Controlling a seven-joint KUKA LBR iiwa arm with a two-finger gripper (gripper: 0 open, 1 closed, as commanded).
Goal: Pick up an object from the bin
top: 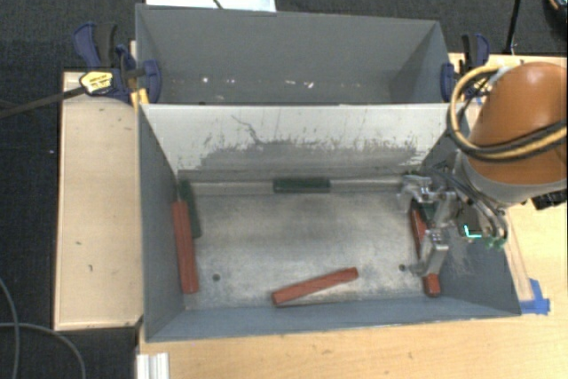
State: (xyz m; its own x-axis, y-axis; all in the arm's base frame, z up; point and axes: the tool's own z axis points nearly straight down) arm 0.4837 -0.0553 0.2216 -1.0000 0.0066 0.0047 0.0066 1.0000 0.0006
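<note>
Red and slim, a stick (431, 284) lies along the bin's (293, 151) right wall at about 3 o'clock, its lower end pointing toward 5 o'clock. The gripper (433, 246) sits low over it, right against it; whether it is released, clenched or grasping the stick cannot be told. This looks like the grasping step, with no lift begun. The next move probably calls for a firm closing across the stick's narrow width, then a straight rise clear of the sloping wall.

At 6 o'clock a second red stick (315, 286) lies slanted on the floor. At 9 o'clock a third red stick (185, 248) lies along the left wall, beside a dark green bar (188, 209). Another dark green bar (302, 185) lies at 12 o'clock. All look rigid and smooth; the grey metal floor is scuffed and scratched.
</note>
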